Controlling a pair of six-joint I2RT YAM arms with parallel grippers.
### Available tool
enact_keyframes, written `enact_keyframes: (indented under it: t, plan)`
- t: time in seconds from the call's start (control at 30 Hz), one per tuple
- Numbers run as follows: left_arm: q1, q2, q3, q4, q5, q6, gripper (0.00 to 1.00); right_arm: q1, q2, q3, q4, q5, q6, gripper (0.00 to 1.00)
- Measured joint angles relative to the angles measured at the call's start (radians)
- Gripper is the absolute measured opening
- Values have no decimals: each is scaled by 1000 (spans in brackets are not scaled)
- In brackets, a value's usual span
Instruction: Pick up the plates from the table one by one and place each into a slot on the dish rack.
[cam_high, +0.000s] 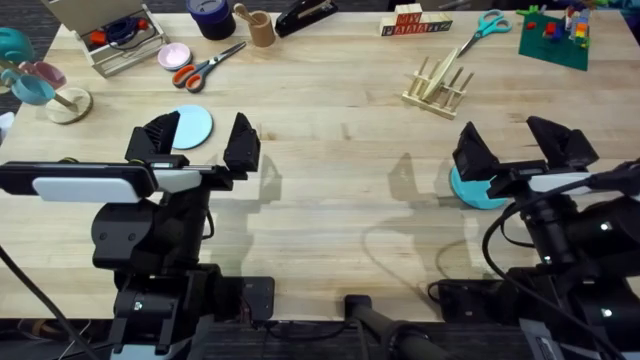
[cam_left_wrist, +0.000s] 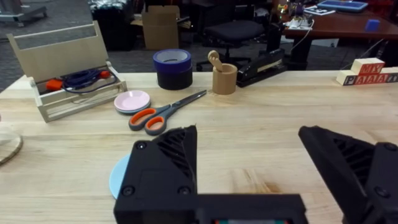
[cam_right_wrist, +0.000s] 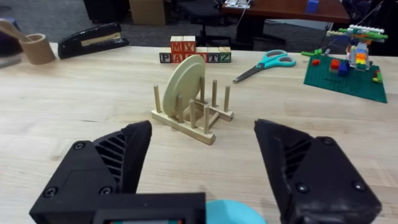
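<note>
Plates lie flat on the table (cam_high: 330, 190), well short of the dish rack (cam_high: 438, 86), which already holds a cream plate (cam_right_wrist: 185, 81) upright. Our right gripper (cam_high: 525, 150) hangs wide open and empty over the teal plate (cam_high: 472, 192), we judge for a pick. Our left gripper (cam_high: 192, 143) gapes, empty, above the pale blue plate (cam_high: 194, 126).

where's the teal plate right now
In the overhead view the teal plate lies flat on the table at the right, just under the open right hand, nearer the arm bases than the dish rack.
</note>
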Motion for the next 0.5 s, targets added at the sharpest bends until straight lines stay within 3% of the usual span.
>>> enact_keyframes:
  t: [0.5]
  plan:
    - [0, 0, 16, 2, -1, -8, 994, 0, 1, 1, 56, -4, 0, 996]
